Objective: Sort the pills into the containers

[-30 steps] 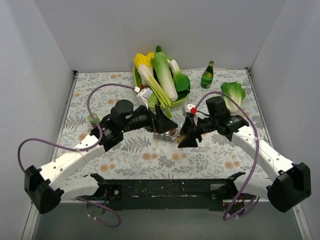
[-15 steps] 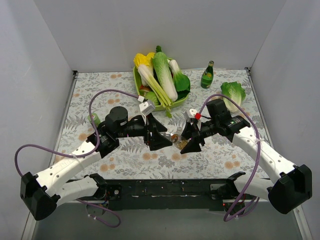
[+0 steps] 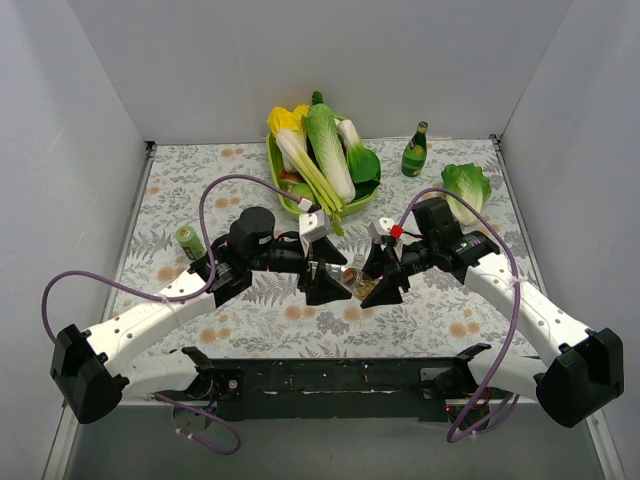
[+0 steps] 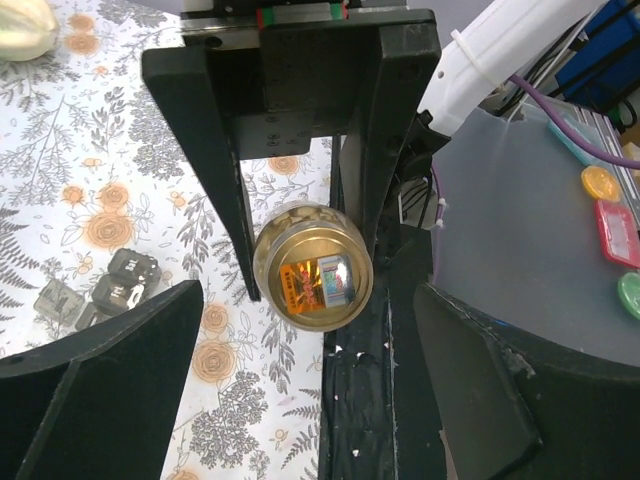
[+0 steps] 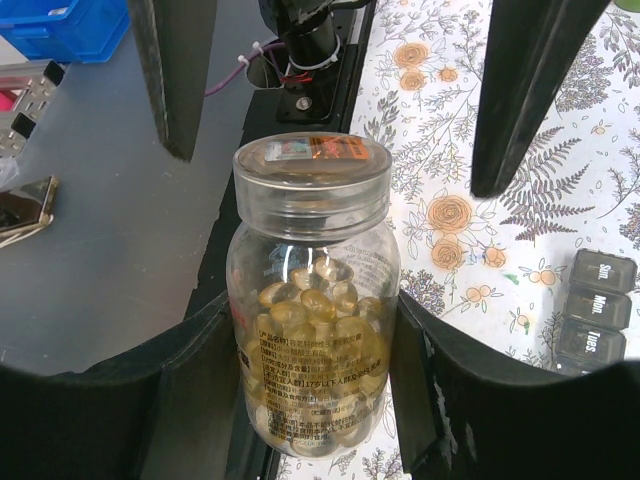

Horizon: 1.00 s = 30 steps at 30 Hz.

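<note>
My right gripper (image 3: 368, 275) is shut on a clear pill bottle (image 5: 312, 300) full of yellow capsules and holds it off the table. Its clear lid (image 4: 312, 265) points at my left gripper (image 3: 335, 268). My left gripper is open and empty; its fingers (image 5: 175, 70) stand apart a short way in front of the lid without touching it. The containers (image 5: 595, 305) are a strip of grey cubes marked with day names, lying on the flowered cloth beside the bottle. They also show in the left wrist view (image 4: 100, 295). In the top view the arms hide most of them.
A green tray (image 3: 290, 195) of vegetables stands at the back centre. A green bottle (image 3: 415, 150) and a cabbage (image 3: 467, 185) are at the back right. A small green can (image 3: 190, 241) stands left. The black rail (image 3: 330, 375) runs along the near edge.
My left arm has turned and come slightly nearer, bringing its open gripper up to the bottle's lid and uncovering the green can. My right gripper has come slightly nearer, still holding the bottle.
</note>
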{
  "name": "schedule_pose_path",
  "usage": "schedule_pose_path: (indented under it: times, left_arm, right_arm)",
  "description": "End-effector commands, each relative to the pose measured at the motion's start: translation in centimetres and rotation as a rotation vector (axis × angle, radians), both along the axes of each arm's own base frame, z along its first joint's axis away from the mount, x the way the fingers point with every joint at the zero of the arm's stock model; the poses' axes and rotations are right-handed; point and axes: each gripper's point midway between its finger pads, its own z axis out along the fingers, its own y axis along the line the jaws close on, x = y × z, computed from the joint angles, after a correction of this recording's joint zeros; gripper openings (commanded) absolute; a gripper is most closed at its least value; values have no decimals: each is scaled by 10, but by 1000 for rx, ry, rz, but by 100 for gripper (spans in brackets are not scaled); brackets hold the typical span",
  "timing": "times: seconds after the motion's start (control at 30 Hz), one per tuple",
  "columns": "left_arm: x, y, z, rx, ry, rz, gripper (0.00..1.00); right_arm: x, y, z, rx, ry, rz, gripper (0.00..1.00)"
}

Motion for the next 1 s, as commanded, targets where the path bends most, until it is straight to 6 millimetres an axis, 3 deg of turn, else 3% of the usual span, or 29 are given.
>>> schedule_pose_path:
  times: [0.0,0.17,0.3,0.4,0.5,0.57,0.67,0.87,0.97]
  left_arm:
    - [-4,-9,11,-11,-64,-33,86]
    - [-1,-16,12,-3,-77,-4,81]
    - [-1,-20,16,-6,-60,13,69]
    - [-3,-20,19,-20,-50,18,68]
    - [-6,-19,18,-30,-25,18,47]
    - [-6,-19,16,-24,6,25,25]
    - [-2,-20,14,-19,78,72,0]
    - [8,-19,12,-34,359,241,0]
    - [11,-18,24,-125,575,330,0]
  right_arm:
    - [-1,2,9,40,3,20,6]
    - [0,2,7,35,6,15,6]
    - [2,2,5,25,7,2,6]
    - [2,1,4,17,5,-4,6]
    - [3,1,3,15,0,-9,5]
    - [3,1,3,14,-5,-12,5]
    - [5,0,2,2,-11,-24,5]
    - [23,-5,-1,-73,-118,-122,3]
    - [39,-14,-1,-119,-189,-207,3]
